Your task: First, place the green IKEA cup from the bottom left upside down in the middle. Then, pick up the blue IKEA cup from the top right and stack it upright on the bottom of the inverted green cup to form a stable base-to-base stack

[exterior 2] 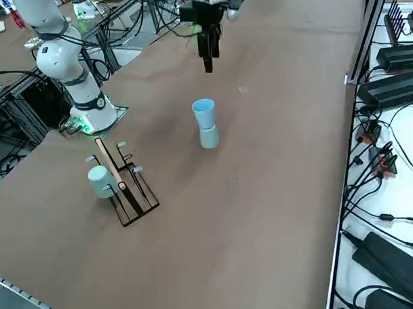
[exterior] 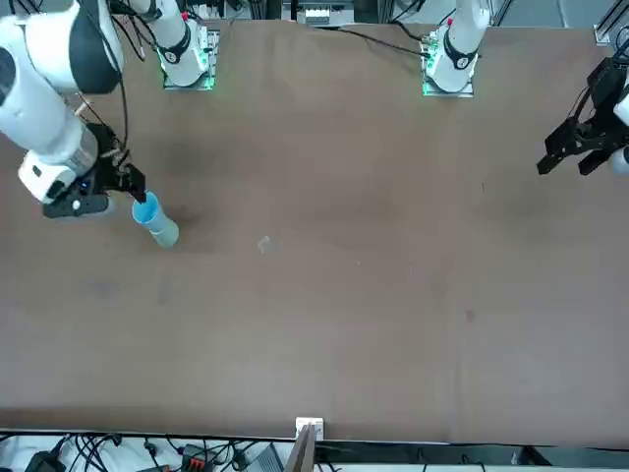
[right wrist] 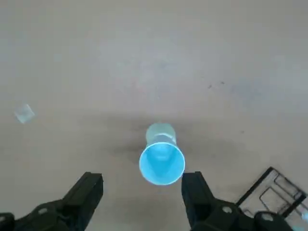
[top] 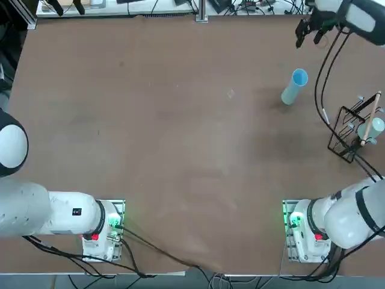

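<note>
Right wrist view gives me the clearest read: the right tool (right wrist: 142, 192) has its two fingers (right wrist: 84, 192) spread wide with nothing between them, and it hangs above the stack with clear air under it. The blue IKEA cup (right wrist: 162, 162) stands mouth-up on the flat bottom of the green IKEA cup (right wrist: 160, 132), which is turned mouth-down on the bench (right wrist: 154, 57). From the right side I see the blue cup's narrow base meeting the green cup's base, the two roughly in line and upright, with the tool raised well above and beyond them toward the far end of the bench. In the top view the stack sits in the far right part of the bench rather than at its centre. Near the bench's right edge is a black wire rack (exterior 2: 130, 191) with a wooden rod and another pale cup (exterior 2: 99, 180) hung on it, well apart from the stack.
</note>
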You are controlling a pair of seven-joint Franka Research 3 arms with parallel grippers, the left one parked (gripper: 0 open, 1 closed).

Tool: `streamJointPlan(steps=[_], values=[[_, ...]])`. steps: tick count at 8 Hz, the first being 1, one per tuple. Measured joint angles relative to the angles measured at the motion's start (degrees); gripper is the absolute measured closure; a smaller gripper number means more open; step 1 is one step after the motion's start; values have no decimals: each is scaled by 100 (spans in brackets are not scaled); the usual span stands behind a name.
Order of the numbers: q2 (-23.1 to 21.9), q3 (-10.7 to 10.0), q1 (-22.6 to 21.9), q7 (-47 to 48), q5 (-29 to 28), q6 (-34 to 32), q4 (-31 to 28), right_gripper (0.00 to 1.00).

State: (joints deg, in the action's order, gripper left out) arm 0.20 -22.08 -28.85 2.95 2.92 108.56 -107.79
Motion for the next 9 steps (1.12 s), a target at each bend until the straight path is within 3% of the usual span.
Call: streamJointPlan(steps=[4,6,9], values=[[-568,-27,-54,276,-247,-381,317,0],[-515,-37,-53,284,-260,-832,856,0],[-361,-46,-48,298,-261,-860,1093,0]])
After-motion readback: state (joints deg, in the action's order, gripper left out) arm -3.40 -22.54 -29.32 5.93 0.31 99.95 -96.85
